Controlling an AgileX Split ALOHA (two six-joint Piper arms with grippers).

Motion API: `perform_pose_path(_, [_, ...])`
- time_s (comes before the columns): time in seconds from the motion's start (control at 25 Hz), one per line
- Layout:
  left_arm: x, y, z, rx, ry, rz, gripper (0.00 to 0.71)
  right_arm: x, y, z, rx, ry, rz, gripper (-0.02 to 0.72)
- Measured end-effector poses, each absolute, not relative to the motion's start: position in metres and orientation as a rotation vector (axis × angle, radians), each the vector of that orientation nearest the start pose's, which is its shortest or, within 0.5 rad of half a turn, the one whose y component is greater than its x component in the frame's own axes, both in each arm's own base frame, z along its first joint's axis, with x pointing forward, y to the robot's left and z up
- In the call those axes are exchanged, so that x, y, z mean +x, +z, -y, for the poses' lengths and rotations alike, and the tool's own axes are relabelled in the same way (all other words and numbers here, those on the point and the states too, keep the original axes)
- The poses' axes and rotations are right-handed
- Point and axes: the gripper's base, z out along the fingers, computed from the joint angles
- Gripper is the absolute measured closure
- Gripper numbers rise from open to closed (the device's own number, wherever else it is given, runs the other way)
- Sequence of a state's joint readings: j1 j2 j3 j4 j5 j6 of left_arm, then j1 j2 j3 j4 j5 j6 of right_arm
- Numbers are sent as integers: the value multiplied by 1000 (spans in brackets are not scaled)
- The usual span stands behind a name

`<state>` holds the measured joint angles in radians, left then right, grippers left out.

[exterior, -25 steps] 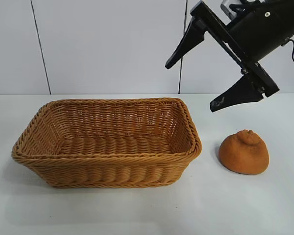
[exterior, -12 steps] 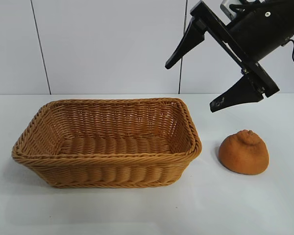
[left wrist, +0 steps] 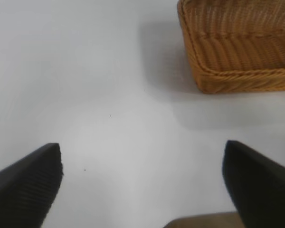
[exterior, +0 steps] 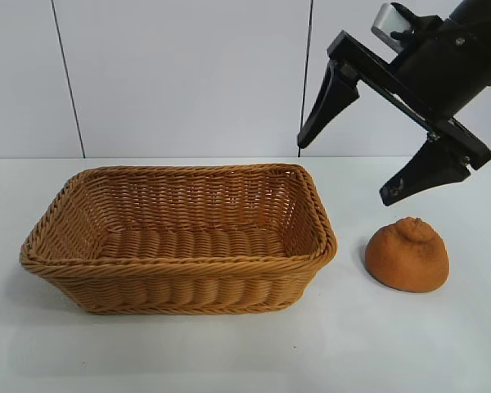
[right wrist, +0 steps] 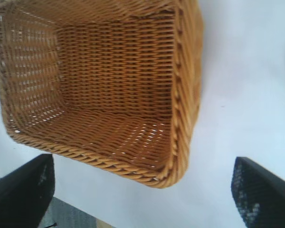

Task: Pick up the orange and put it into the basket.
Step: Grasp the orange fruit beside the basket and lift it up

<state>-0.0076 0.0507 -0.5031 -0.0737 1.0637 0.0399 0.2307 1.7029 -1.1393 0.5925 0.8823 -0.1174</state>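
Note:
The orange (exterior: 407, 255), a lumpy dull orange-brown fruit with a puckered knob, rests on the white table to the right of the basket (exterior: 180, 286). The wicker basket holds nothing. My right gripper (exterior: 343, 173) hangs in the air above the gap between the basket's right end and the orange, tilted, jaws wide open and holding nothing. In the right wrist view that gripper (right wrist: 142, 164) looks down into the basket (right wrist: 109, 71); the orange is out of that view. My left gripper (left wrist: 142, 147) is open over bare table, with a corner of the basket (left wrist: 237, 52) farther off.
A white table (exterior: 245, 352) carries everything, with a pale panelled wall (exterior: 180, 74) behind. Bare tabletop lies in front of the basket and around the orange. A tan patch (left wrist: 204, 221) shows at the edge of the left wrist view.
My right gripper has shifted to the right and a little lower, closer above the orange, still wide open. The orange and basket have not moved.

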Motion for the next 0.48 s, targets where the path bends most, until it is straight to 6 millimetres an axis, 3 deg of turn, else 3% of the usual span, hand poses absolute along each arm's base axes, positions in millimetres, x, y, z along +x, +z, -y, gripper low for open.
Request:
perform_pose_path(0.24, [-6, 278, 6, 52, -69, -2040, 59, 326, 240, -105, -28, 591, -2869, 10])
perform_pose_path(0.36, [-6, 278, 6, 52, -69, -2040, 59, 341, 252, -86, 46, 515, -2849, 10])
perform_pose_path(0.48, [-6, 278, 6, 52, -69, -2040, 59, 353, 250, -65, 96, 466, -2895, 10])
